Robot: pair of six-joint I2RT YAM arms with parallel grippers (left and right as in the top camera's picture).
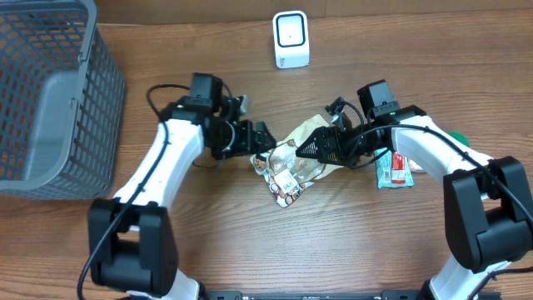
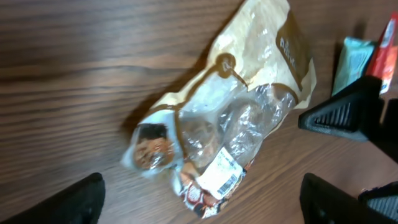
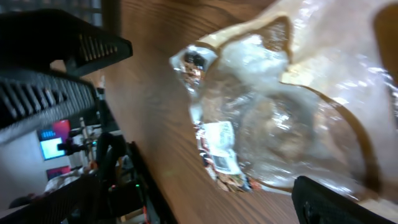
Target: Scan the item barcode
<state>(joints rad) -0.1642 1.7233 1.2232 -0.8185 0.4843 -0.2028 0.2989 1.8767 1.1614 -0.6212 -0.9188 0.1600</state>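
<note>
Wood-grain table (image 1: 250, 242) fills the overhead view, with a grey mesh basket (image 1: 50, 92) standing at its left edge and a small white scanner (image 1: 291, 39) upright near the far edge, well apart from both arms. At the middle of the table lies the snack bag (image 1: 287, 179), a crumpled, partly clear pouch with a tan top end pointing up and to the right and a printed end toward the near side. The left gripper (image 1: 260, 143) sits just beside the bag's left edge. In its wrist view its fingers (image 2: 74, 202) stand wide apart at the two lower corners, jaws open, with nothing between them, the bag lying flat on the wood below. A white barcode label (image 2: 221, 174) shows face up near the bag's printed end. The right gripper (image 1: 312, 152) reaches in from the other side over the bag's tan end. Its fingers (image 3: 93, 43) are also spread wide, jaws open, and the bag lies on the table below them. Whether either finger touches the film cannot be told. A teal and red packet (image 1: 391, 171) lies flat on the table just beside the right arm, apart from the bag.
</note>
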